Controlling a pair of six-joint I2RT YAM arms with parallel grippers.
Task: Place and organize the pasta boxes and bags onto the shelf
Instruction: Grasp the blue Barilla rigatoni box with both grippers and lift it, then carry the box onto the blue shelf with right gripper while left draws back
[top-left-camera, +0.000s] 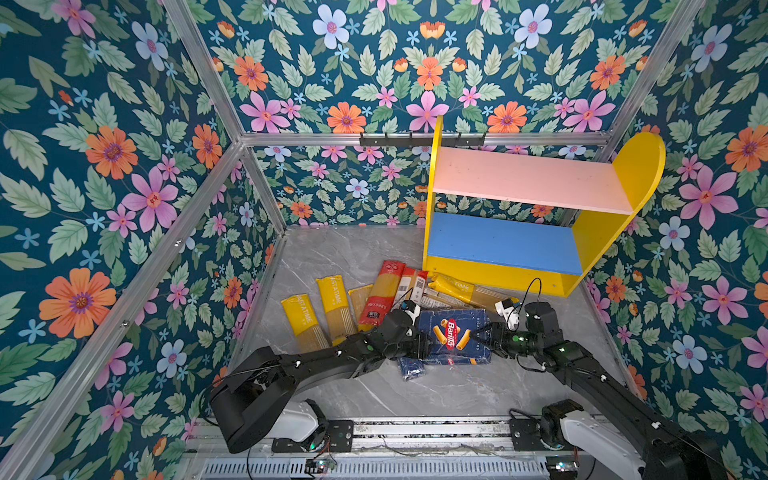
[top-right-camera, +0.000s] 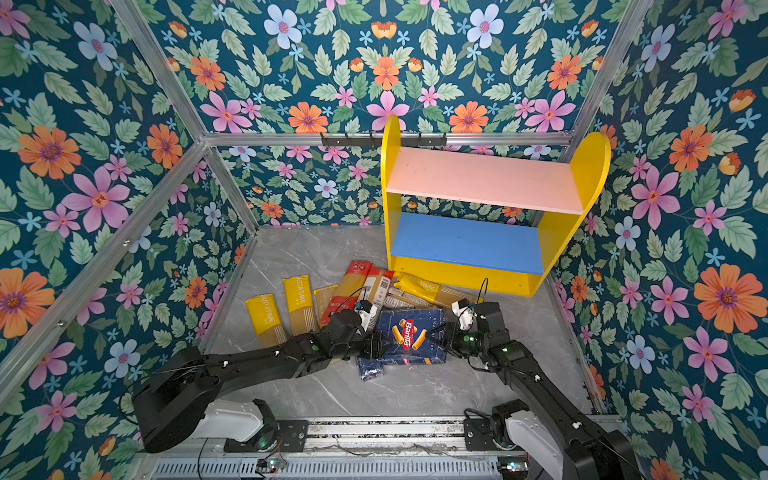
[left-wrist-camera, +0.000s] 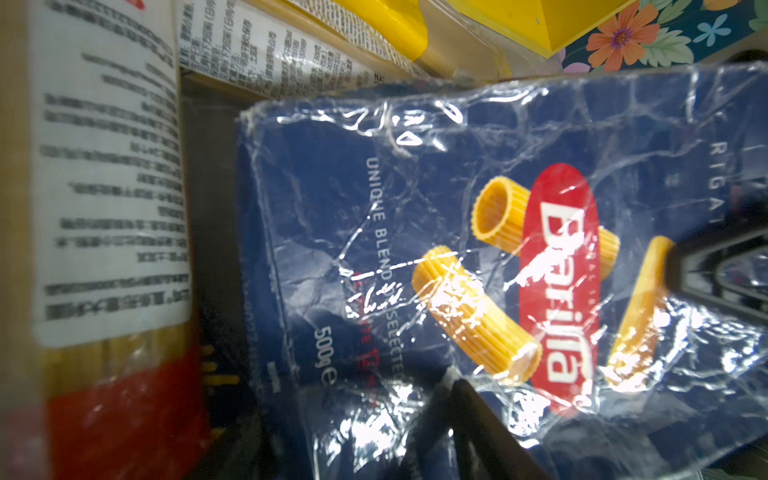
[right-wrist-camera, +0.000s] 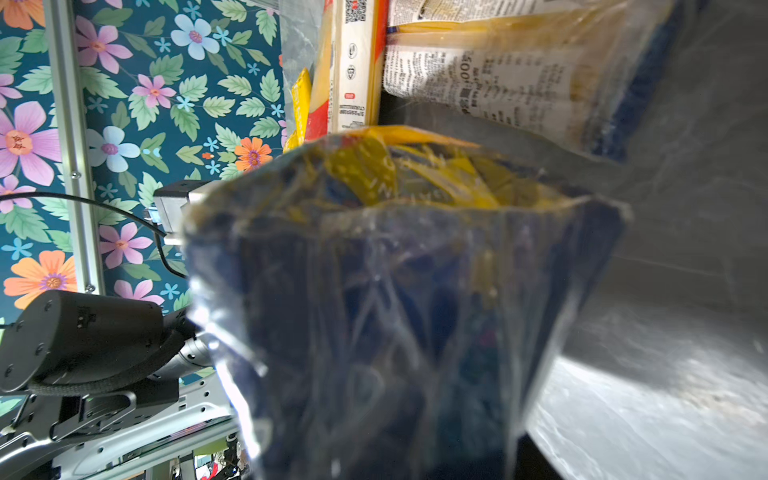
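Near the table's (top-left-camera: 415, 395) middle, in front of the shelf (top-left-camera: 503, 274), the wide box (top-left-camera: 453, 336) lies face up across other packets, with a dark blue end (top-left-camera: 411, 368) sticking out from under it. The bags (top-left-camera: 332, 307) fan out to its left and behind it. Both shelf boards are bare.

The left gripper (top-left-camera: 422, 343) is at the box's left edge. Its wrist view shows the fingers (left-wrist-camera: 490, 428) spread part-way over the printed face, clamping nothing that I can see. The right gripper (top-left-camera: 488, 332) is at the right edge. Its wrist view is filled by the box's end and shows no fingers, so I cannot tell whether it has closed on anything.

The box looks like a stiff carton, moderately heavy for its size, and it should keep its shape when lifted. Crinkled, glossy film wraps it loosely, so pads will likely slide on the film, or pinch film alone. The broad face is probably too wide to span. A firm grip across the thin depth at a short end seems best, or one gripper at each end. It rests unevenly on the packets and may tip as it lifts.
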